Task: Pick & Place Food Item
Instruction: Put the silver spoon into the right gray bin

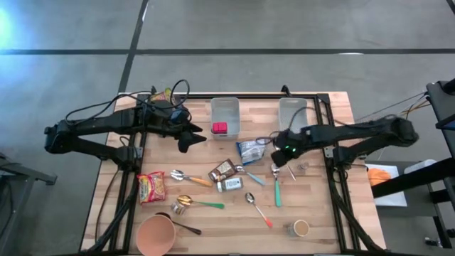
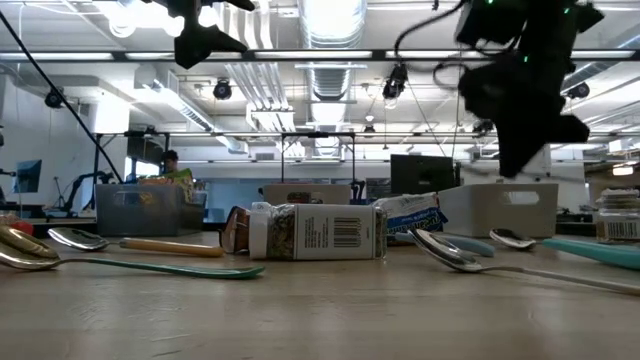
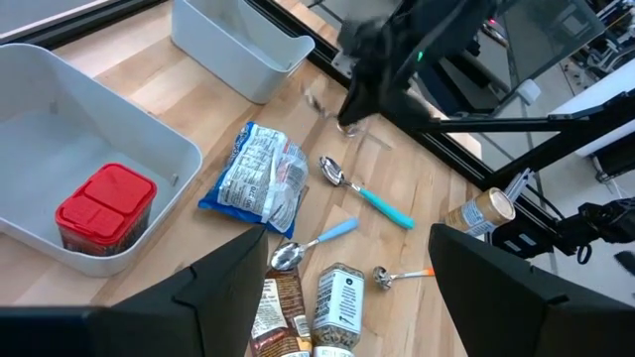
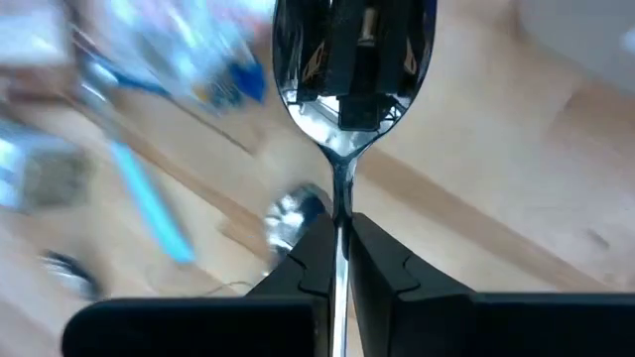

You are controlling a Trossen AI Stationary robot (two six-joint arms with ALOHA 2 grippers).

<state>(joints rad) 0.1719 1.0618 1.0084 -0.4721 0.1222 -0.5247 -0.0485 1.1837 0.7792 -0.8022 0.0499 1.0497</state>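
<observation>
Looking at the high view as a clock face, with twelve at the table's far edge, I see the right gripper (image 1: 285, 159) a little to three o'clock from the table's (image 1: 313, 206) middle, pointing steeply down. In the right wrist view its fingers (image 4: 316, 248) are pressed narrow on the thin handle of a metal spoon (image 4: 352, 69), whose bowl stands out past the tips. So what it holds is a spoon and not a food item. In the low view this gripper (image 2: 525, 95) hangs above the table and touches nothing on it.

The blue-and-white food bag (image 1: 250, 151) lies flat on the wood, just at nine o'clock from the right gripper, and nothing holds it. A red box (image 1: 220, 129) sits inside the left bin (image 1: 225, 105) at twelve o'clock. A second bin (image 1: 292, 107) stands at one o'clock; it is empty.

The left gripper (image 1: 190, 136) waits at ten o'clock, just beside the left bin, with its fingers (image 3: 223, 288) wide apart and nothing between them.

A red noodle packet (image 1: 151, 187) lies at eight o'clock, an orange cup (image 1: 156, 235) at seven, and a paper cup (image 1: 301, 227) at five.
</observation>
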